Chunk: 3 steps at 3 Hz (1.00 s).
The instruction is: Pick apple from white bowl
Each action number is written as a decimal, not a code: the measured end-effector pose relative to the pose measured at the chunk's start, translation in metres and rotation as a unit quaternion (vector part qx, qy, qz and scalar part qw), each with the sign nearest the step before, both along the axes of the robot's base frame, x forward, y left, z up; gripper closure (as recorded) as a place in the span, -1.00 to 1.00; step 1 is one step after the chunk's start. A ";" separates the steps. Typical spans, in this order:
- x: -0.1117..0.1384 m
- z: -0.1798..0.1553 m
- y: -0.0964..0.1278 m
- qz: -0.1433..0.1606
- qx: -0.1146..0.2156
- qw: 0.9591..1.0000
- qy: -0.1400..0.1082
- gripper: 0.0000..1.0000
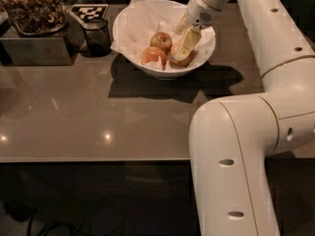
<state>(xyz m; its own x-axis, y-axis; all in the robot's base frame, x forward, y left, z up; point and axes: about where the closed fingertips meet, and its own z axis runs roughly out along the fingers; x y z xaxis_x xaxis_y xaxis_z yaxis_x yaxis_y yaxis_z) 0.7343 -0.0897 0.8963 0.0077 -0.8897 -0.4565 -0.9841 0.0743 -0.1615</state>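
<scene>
The white bowl (129, 27), lined with crumpled white paper, stands at the back middle of the brown table. Three apples lie in it. The large yellowish-tan apple (180, 59) is at the bowl's right side, mostly covered by my gripper (186, 47), which reaches down into the bowl from the upper right and sits right on top of it. A smaller yellow-red apple (161, 41) lies to the left of the gripper. A redder orange apple (153, 56) lies in front of that one.
A small dark glass cup (96, 36) stands just left of the bowl. A dark box with a tray of brown dried material (34, 9) is at the far left. A black-and-white marker tag (88, 11) lies behind the cup. My arm's large white links (236, 146) fill the right side.
</scene>
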 end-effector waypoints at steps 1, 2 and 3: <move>0.004 -0.016 -0.003 0.002 -0.041 0.999 0.008 -0.42; 0.004 -0.032 -0.010 -0.001 -0.056 0.998 0.024 -0.26; 0.001 -0.045 -0.016 -0.005 -0.059 0.997 0.040 0.12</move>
